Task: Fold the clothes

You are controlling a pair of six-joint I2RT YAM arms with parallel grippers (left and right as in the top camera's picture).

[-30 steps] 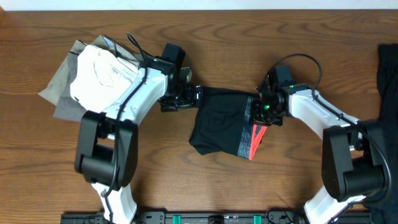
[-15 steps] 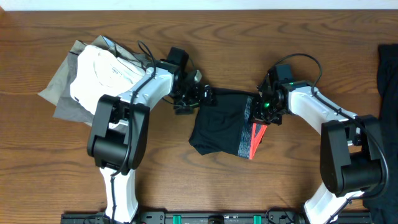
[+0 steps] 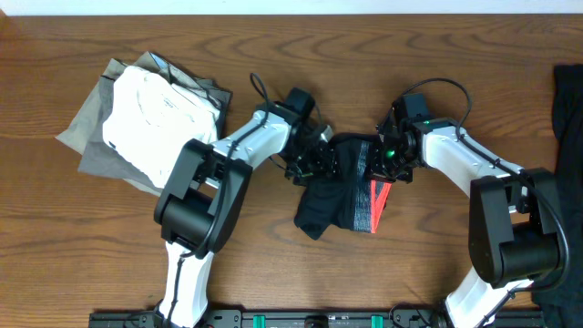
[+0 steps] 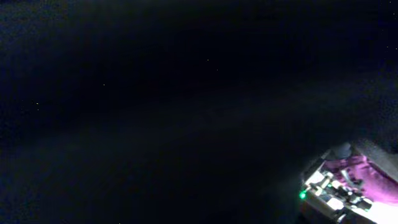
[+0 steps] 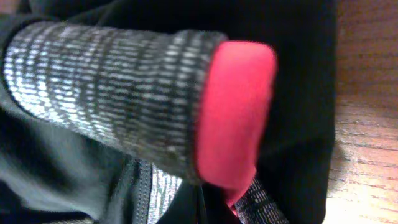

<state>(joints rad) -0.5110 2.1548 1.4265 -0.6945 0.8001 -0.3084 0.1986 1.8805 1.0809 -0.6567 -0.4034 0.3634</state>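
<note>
I read the black leggings (image 3: 328, 205) as bunched at mid-worktop, left gripper (image 3: 321, 164) on their left edge, right gripper (image 3: 387, 157) at the grey, coral-edged waistband (image 5: 112, 93); fabric hides most of the fingers, so I cannot tell their grip.

Leggings (image 3: 332, 196): black — plain.
Waistband (image 5: 106, 93): grey, flecked with fine pale knit rows.
Waistband edge (image 5: 236, 112): coral-red, solid.
Garment (image 3: 150, 109) left of the leggings: white, lying on a grey piece (image 3: 82, 137).
Table (image 3: 91, 246): brown wood grain.
My left arm (image 3: 260, 137): white shell, black joints.
</note>
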